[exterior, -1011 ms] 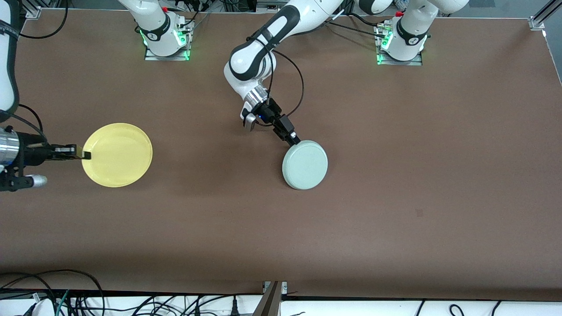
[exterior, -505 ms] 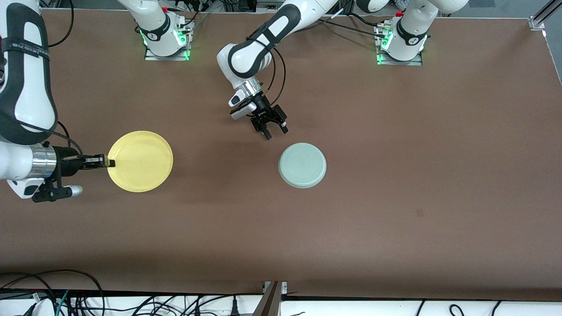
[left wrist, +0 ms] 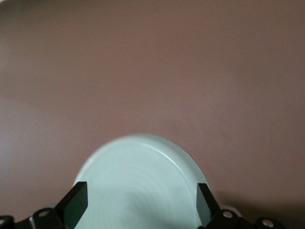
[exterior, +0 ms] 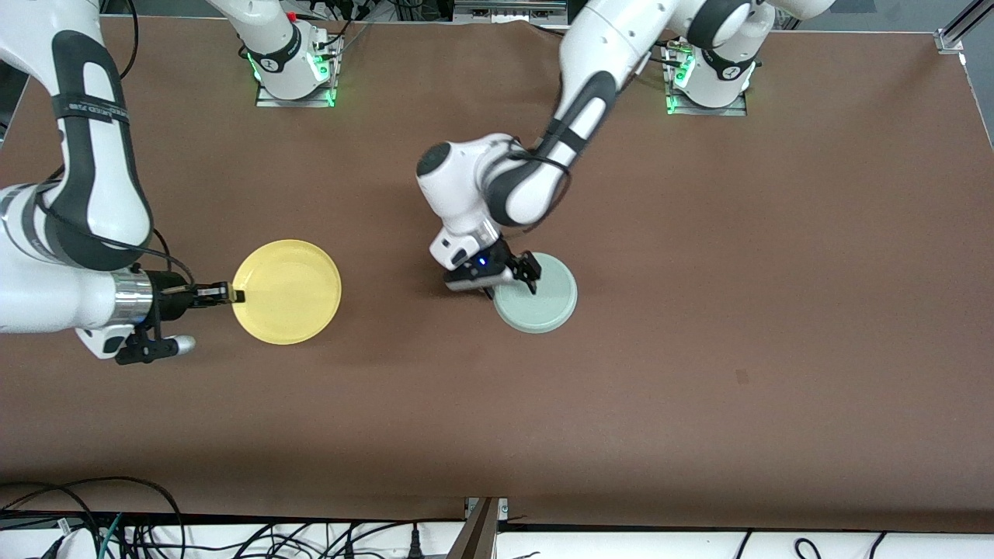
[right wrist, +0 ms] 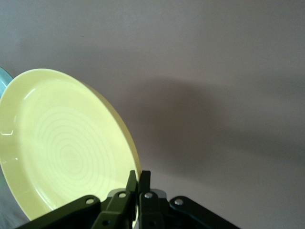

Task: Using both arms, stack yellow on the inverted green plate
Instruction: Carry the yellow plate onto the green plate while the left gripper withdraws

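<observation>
Right claw [exterior: 231, 295] clamped on yellow plate's [exterior: 287, 291] rim, carrying it above desk [exterior: 699, 349] near right arm's end. Green plate [exterior: 543, 299] mid-desk, upside down (base up). Left claw [exterior: 512, 279] spread wide over it. Yellow must travel twd left arm's end to reach green.

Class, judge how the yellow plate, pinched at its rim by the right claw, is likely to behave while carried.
The yellow plate probably stays stiff: held by the right claw at one edge only, it shows no sag. It seems light, since that small pinch carries it. Its smooth glossy rim may let it slip or pivot.
</observation>
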